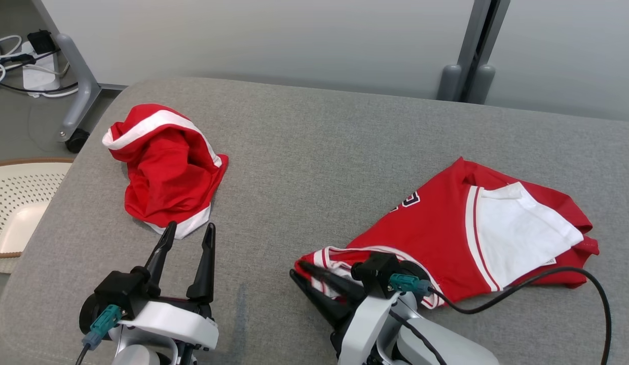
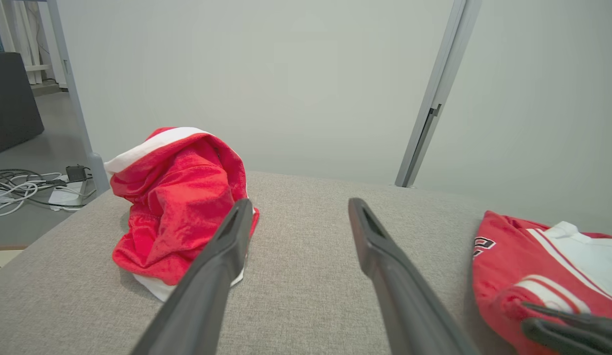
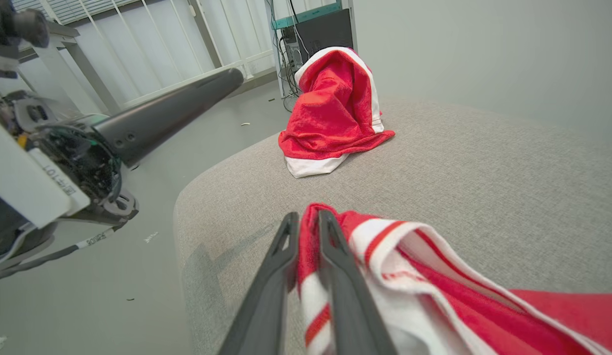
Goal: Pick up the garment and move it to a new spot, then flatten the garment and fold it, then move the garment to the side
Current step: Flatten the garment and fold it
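1. While the right gripper (image 1: pixel 296 268) is clamped on its striped hem, the jersey (image 1: pixel 436 228) lies lower right on the cushion (image 1: pixel 319 152).
2. Left gripper (image 1: pixel 190 226): spread wide, lower left.
3. Holey basket (image 1: pixel 30 161), left edge, pale bottom showing.

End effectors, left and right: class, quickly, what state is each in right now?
Left end effector: open, holding nothing.
Right end effector: shut on the striped edge of the red jersey.

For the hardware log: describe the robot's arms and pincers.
Both arms have white wrist shells. The left pincer and right pincer each have two long, tapering dark fingers. A teal connector sits at each wrist, and a black cable loops from the right one.
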Controlling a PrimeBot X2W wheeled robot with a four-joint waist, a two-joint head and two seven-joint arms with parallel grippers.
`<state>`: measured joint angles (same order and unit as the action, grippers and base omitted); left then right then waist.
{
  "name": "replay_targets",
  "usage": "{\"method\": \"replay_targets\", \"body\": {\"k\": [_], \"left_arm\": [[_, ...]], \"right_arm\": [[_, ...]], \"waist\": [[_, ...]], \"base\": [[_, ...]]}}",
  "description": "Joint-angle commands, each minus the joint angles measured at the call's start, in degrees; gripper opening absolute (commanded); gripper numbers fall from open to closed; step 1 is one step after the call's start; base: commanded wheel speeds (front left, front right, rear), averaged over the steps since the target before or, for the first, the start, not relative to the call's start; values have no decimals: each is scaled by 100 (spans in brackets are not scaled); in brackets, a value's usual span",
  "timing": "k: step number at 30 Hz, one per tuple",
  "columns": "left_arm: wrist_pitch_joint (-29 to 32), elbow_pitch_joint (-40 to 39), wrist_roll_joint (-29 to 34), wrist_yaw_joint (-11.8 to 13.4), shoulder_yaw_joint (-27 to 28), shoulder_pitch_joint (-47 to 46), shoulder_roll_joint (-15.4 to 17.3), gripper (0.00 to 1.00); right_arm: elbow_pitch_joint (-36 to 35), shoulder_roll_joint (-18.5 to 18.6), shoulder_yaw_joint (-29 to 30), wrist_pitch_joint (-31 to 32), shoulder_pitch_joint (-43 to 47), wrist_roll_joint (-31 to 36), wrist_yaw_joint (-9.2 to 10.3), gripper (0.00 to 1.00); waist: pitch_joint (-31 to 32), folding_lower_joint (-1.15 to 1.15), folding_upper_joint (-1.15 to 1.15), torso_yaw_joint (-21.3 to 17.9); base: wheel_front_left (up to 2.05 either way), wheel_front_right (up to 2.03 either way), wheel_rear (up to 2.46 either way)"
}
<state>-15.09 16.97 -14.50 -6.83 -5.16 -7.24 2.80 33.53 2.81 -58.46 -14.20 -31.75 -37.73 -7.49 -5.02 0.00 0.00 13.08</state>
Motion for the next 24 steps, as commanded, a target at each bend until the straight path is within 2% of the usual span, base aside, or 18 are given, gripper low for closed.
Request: {"method": "replay_targets", "body": {"k": [1,10,18,20,21,24], "left_arm": [[-11,5,-32,-17,14,-61,20,100],[-11,-5,36,-21,99,46,20,100],[-11,-95,157,-34,267,158,20,100],[-11,-118,190,-39,323,198,21,100],[-11,-135,207,-46,367,196,20,100],[-11,-161,237,-53,433,196,22,100]], "right_arm": [[56,18,-36,-65,-91,-69,-2,100],[337,24,565,-107,-369,194,-2,100],[-383,507,2348,-106,214,1057,-2,100],[-649,620,2789,-106,483,1282,-2,100],[-899,720,3235,-107,778,1463,-2,100],[-1264,773,3823,-107,1246,1686,-2,100]], "waist": [[-6,0,0,-33],[101,0,0,-358],[214,0,0,-718],[218,0,0,-808],[216,0,0,-885],[220,0,0,-992]], "base": [[0,0,0],[0,0,0],[0,0,0],[0,0,0],[0,0,0],[0,0,0]]}}
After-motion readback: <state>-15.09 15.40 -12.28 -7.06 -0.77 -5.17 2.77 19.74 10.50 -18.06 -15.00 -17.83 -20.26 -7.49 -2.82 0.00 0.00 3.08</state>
